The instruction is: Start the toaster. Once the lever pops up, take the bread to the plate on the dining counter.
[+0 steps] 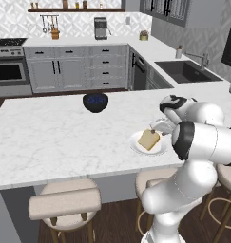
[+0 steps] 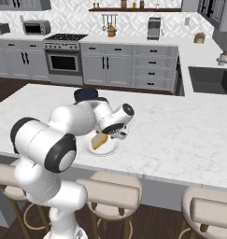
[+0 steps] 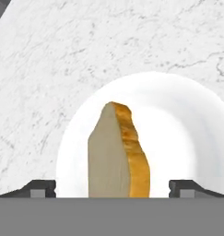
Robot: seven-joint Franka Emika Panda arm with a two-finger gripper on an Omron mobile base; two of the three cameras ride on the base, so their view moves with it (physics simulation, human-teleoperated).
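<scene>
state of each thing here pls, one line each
bread: on the plate, tilted on edge, between the open fingers, apparently not gripped
plate: on the dining counter, holding the bread
gripper: open, over the plate
dining counter: bears plate and bowl
dark blue bowl: upright, apart from the plate

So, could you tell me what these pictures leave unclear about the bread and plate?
- Bread's lower edge: cut off at the bottom of the hand view.
- Plate: far edge covered by the gripper in the right base view.
- Gripper: fingertips barely discernible in the left base view.
</scene>
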